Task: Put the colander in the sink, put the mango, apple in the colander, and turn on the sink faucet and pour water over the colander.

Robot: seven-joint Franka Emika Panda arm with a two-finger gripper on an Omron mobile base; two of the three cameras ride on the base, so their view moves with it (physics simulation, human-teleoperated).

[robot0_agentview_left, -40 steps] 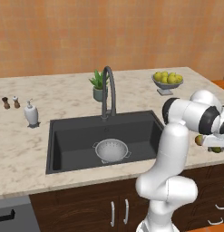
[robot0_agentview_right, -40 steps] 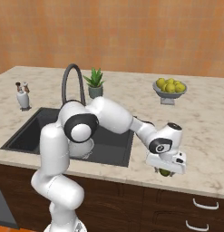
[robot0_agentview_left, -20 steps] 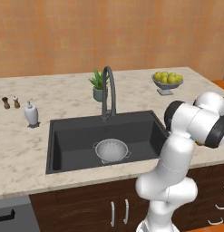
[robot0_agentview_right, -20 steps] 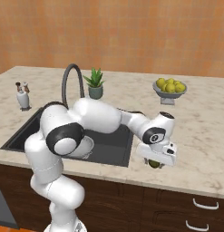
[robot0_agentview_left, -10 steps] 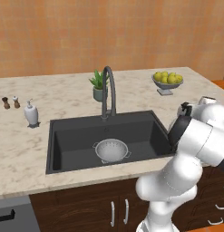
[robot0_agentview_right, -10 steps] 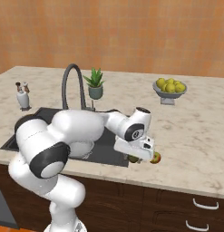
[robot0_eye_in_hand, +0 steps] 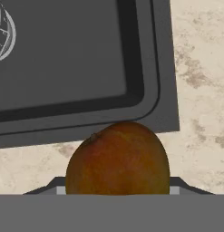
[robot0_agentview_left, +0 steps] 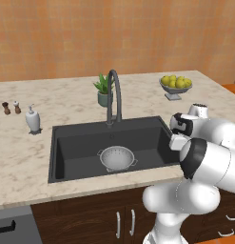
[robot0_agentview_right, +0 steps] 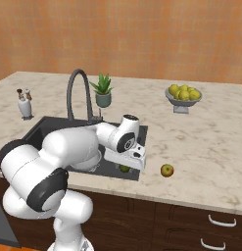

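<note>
My gripper (robot0_agentview_right: 126, 165) is shut on the mango (robot0_agentview_right: 124, 169), a dark green oval that hangs over the sink's (robot0_agentview_right: 54, 130) right front corner. In the hand view the mango (robot0_eye_in_hand: 118, 159) looms close, brownish-green, above the sink's rim (robot0_eye_in_hand: 163, 90) and the counter. The white perforated colander (robot0_agentview_left: 117, 158) sits in the middle of the dark basin (robot0_agentview_left: 71, 147), and its edge (robot0_eye_in_hand: 2, 31) shows at the hand view's upper left. The apple (robot0_agentview_right: 166, 170) lies on the counter right of the sink. The gooseneck faucet (robot0_agentview_left: 113, 95) stands behind the basin with no water running.
A bowl of pale yellow-green fruits (robot0_agentview_left: 175, 84) stands at the back right. A potted plant (robot0_agentview_left: 104, 90) sits beside the faucet. A soap dispenser (robot0_agentview_left: 33, 119) and two shakers (robot0_agentview_left: 11, 107) are left of the sink.
The arm has swung left from over the right counter to the sink's right front corner, carrying the mango. The apple and colander have stayed put.
</note>
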